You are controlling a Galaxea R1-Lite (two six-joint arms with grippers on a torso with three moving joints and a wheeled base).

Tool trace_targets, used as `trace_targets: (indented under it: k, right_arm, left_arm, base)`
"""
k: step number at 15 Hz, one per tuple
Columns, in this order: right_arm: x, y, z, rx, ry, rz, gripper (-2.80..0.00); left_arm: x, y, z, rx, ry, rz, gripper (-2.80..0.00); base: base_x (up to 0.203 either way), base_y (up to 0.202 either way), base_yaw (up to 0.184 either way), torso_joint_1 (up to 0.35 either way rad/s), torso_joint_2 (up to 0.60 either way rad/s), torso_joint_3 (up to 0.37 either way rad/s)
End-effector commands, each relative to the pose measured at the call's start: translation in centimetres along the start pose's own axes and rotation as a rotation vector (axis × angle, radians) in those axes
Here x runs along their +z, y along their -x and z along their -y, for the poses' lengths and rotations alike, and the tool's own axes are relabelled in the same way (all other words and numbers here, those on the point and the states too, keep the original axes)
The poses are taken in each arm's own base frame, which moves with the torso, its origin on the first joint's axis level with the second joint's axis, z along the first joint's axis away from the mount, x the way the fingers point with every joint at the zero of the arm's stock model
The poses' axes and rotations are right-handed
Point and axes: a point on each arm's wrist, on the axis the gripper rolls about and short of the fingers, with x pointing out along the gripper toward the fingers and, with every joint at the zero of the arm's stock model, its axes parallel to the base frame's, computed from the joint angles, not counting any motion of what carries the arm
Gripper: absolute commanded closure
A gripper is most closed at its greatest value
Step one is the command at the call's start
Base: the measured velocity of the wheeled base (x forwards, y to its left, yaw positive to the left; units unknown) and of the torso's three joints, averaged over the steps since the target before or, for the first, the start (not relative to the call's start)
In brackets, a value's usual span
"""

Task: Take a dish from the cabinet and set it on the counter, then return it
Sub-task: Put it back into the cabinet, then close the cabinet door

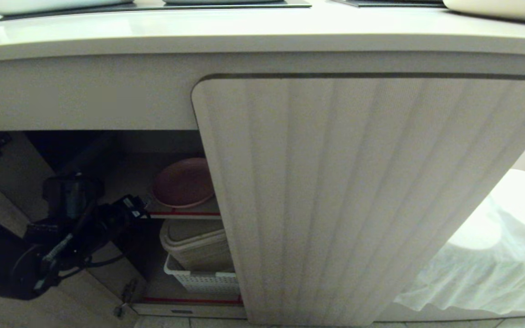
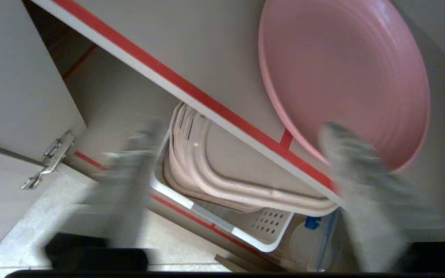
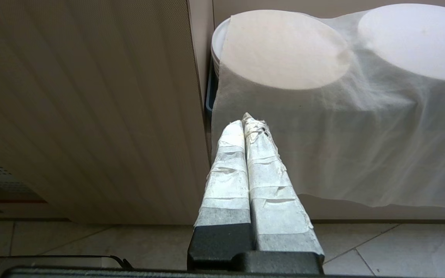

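The pink dish [image 1: 182, 182] [image 2: 346, 77] lies on the upper red-edged shelf [image 1: 182, 213] inside the open left half of the cabinet [image 1: 358, 196]. My left gripper [image 1: 138, 207] [image 2: 238, 131] hangs just in front of that shelf edge, open, jaws wide apart with nothing between them. One blurred finger [image 2: 355, 162] overlaps the dish's near rim; the other [image 2: 133, 162] is off to the side, in front of the lower compartment. The counter [image 1: 244, 32] runs above the cabinet. My right gripper [image 3: 247, 119] is shut and empty, parked low beside the closed fluted door.
Under the shelf, stacked beige tubs [image 1: 198, 246] [image 2: 207, 170] sit in a white perforated basket [image 1: 203, 280] [image 2: 261, 231]. The left door stands swung open, with its hinge [image 2: 48, 160] showing. A white cloth [image 1: 486, 246] [image 3: 323, 135] covers round items to the right of the cabinet.
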Motion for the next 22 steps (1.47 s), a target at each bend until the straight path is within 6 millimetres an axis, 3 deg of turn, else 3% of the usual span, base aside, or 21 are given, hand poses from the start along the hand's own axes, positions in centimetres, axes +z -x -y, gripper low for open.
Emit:
trace_targets:
  k: [1, 22]
  right_arm:
    - [0.0, 0.0, 0.0, 0.0, 0.0, 0.0, 0.0]
    - [0.0, 0.0, 0.0, 0.0, 0.0, 0.0, 0.0]
  left_arm:
    - [0.2, 0.6, 0.0, -0.008, 0.005, 0.012, 0.0]
    - [-2.2, 8.6, -3.3, 0.005, -0.056, -0.021, 0.0]
  base:
    - [0.0, 0.0, 0.0, 0.0, 0.0, 0.0]
    - [0.0, 0.0, 0.0, 0.0, 0.0, 0.0]
